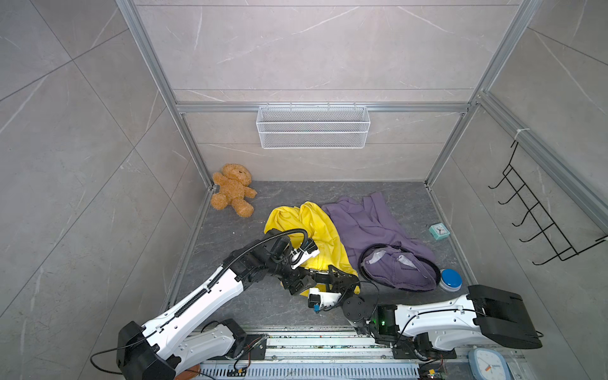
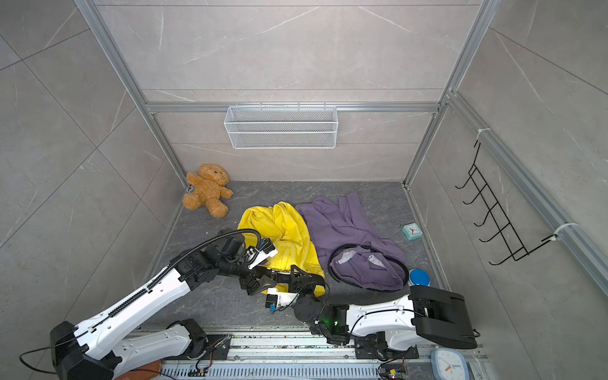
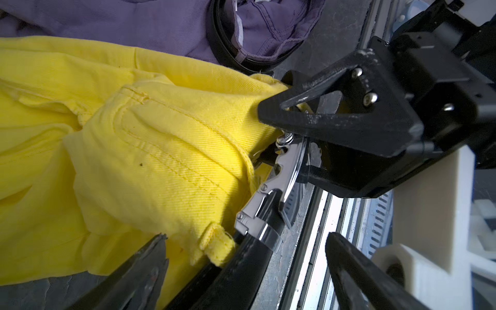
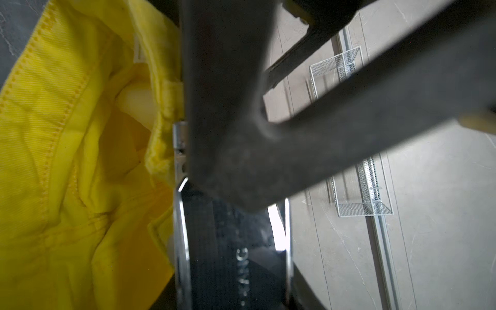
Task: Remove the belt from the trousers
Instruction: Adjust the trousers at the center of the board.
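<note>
Purple trousers (image 1: pixel 362 223) just beside yellow trousers (image 1: pixel 316 227), teddy (image 1: pixel 232 190) well apart

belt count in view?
2. First belt rings the purple trousers' waist; second belt is on the yellow trousers, buckle in the right hand. More could hide under cloth.

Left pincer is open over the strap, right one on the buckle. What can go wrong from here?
1. The open left pincer straddles the belt right beside a yellow belt loop; closing may pinch the loop too and drag the yellow trousers along.
2. The right pincer clamps at the shiny buckle; a pull might slip off the metal.
3. The purple trousers, with their own belt, lie close; an arm sweep could snag them.
</note>
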Robot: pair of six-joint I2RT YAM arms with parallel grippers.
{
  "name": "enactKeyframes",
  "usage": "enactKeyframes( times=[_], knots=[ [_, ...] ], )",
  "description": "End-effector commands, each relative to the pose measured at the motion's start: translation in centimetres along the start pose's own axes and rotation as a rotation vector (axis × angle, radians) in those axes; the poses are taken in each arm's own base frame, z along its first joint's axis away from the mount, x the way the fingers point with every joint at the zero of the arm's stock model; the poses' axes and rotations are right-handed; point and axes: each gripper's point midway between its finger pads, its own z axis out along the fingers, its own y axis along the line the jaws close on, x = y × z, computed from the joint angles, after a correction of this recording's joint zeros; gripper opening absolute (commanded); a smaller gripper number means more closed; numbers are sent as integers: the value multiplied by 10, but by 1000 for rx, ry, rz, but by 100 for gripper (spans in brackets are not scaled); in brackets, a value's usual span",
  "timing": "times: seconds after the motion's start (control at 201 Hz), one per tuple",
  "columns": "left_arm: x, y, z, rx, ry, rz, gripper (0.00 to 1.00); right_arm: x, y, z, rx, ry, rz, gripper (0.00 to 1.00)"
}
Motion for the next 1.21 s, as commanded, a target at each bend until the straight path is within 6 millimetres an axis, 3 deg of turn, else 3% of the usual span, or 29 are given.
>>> enactKeyframes(
  times=[0.0,0.13,0.264,0.394,0.474,0.613,0.852,1.082,1.201],
  knots=[
    [1,-1,4,-3,-1,41,94,-4,-19,-3,53,4,31,0],
    [0,11,17,-27,7,34,83,-8,-21,-2,60,-3,43,0],
    [4,9,34,10,34,14,53,-7,-25,-2,74,3,56,0],
    [3,5,38,27,15,12,25,-4,-30,-5,83,3,85,0],
    [2,3,38,20,2,14,0,-1,-32,-7,81,8,106,2],
    [2,8,36,-56,-10,29,0,5,-34,-10,21,23,184,45],
    [-1,28,23,-244,-98,24,0,17,-31,-35,-212,41,438,87],
    [-1,43,18,-343,-203,-86,0,10,-50,-42,-402,69,840,94],
    [-5,53,14,-396,-269,-181,0,-1,-43,-34,-556,125,1068,94]
  ],
)
